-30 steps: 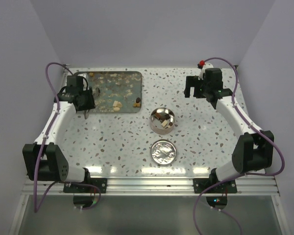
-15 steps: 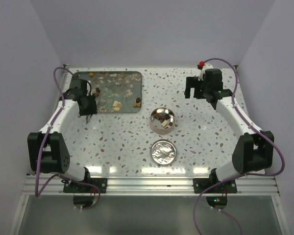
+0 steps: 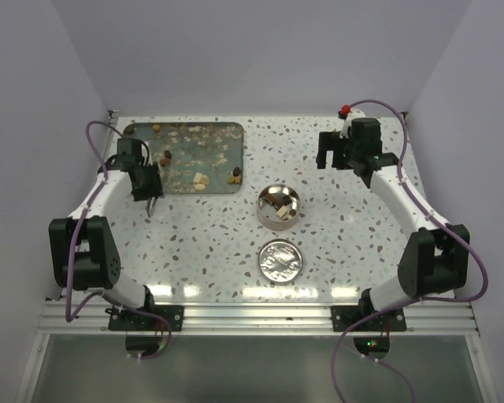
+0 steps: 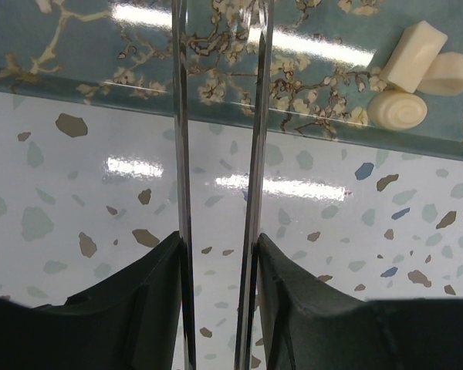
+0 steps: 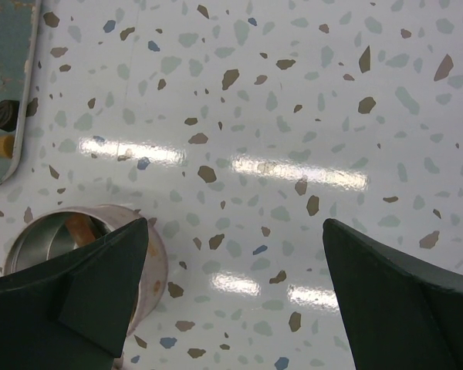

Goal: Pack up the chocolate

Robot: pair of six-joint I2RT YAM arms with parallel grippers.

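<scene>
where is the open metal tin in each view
top external: the open metal tin sits near the centre, right of the floral tray.
left wrist: not in view.
right wrist: the tin is at the lower left, partly hidden.
shared landmark: the floral tray, top of left wrist, top-left edge of right wrist.

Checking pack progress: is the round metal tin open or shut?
Open. The round metal tin shows chocolate pieces inside. Its round metal lid lies flat on the speckled table, apart from it.
</scene>
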